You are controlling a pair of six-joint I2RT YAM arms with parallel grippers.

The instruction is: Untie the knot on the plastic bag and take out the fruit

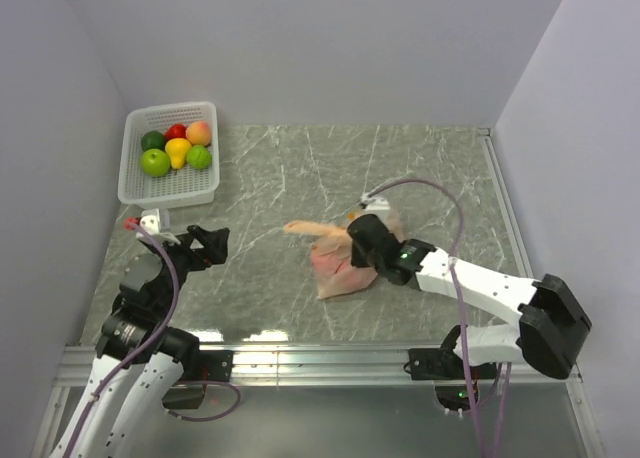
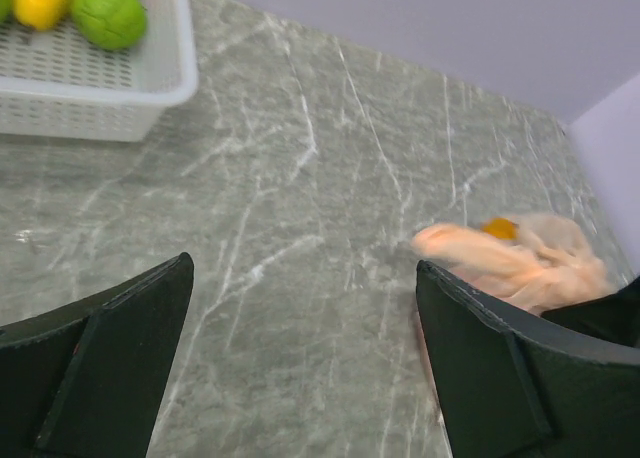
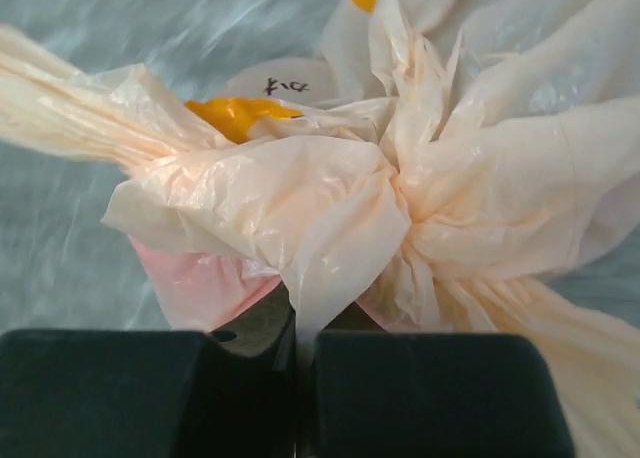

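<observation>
The peach plastic bag lies mid-table, one twisted handle stretched out to the left. My right gripper is moving fast at its top and is shut on a flap of the knot, whose plastic runs down between the closed fingers. Something red-pink shows through the bag's plastic; the fruit inside is otherwise hidden. My left gripper is open and empty, well left of the bag, which shows at the right in the left wrist view.
A white basket at the back left holds green apples, a yellow pear, a red fruit and a red-yellow apple. It also shows in the left wrist view. Walls close the table on three sides.
</observation>
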